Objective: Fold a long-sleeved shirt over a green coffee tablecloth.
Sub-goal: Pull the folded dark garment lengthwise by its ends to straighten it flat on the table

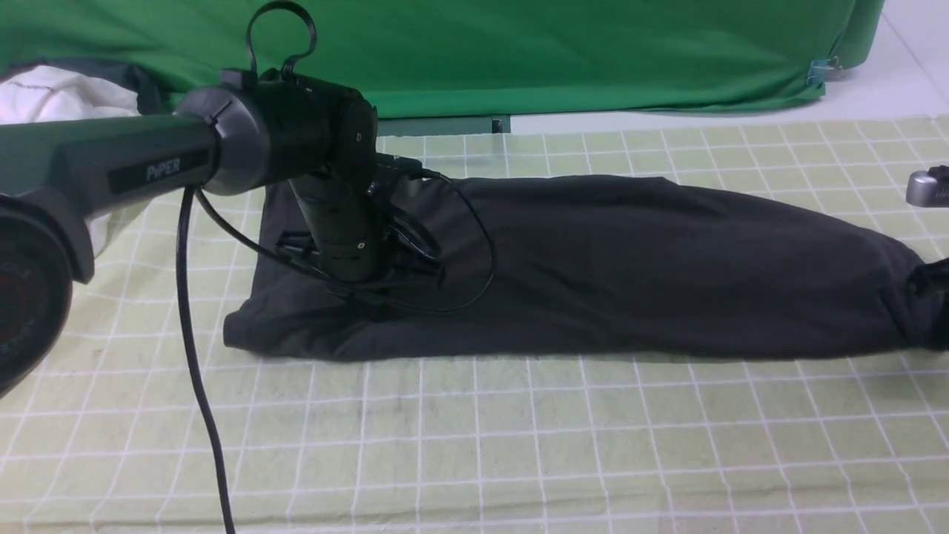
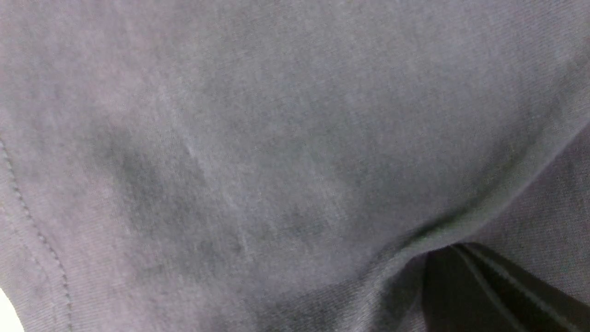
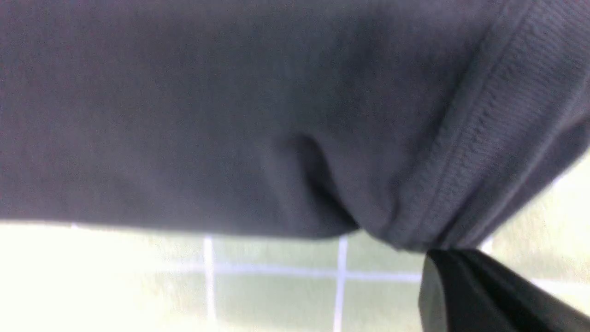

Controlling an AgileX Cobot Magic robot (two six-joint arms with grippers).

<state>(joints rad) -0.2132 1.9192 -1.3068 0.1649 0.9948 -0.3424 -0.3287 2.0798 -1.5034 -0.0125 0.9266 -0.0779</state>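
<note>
A: Fingers of the left gripper, wrist view?
B: Pressed together, pinching the long-sleeved shirt; the cloth puckers at their tip.
A: Right wrist view?
B: The right gripper is closed on the shirt's ribbed edge, with the green coffee tablecloth beyond it.
A: Front view?
B: The shirt lies stretched sideways across the tablecloth. The left arm stands over its left end, fingers hidden. The right end is bunched at the frame's edge.

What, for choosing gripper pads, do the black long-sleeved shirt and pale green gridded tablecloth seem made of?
Black long-sleeved shirt: soft matte knit, likely cotton; ribbed band and stitched seam show. Pale green gridded tablecloth: thin matte woven cloth, fibre unclear; lightly wrinkled.
</note>
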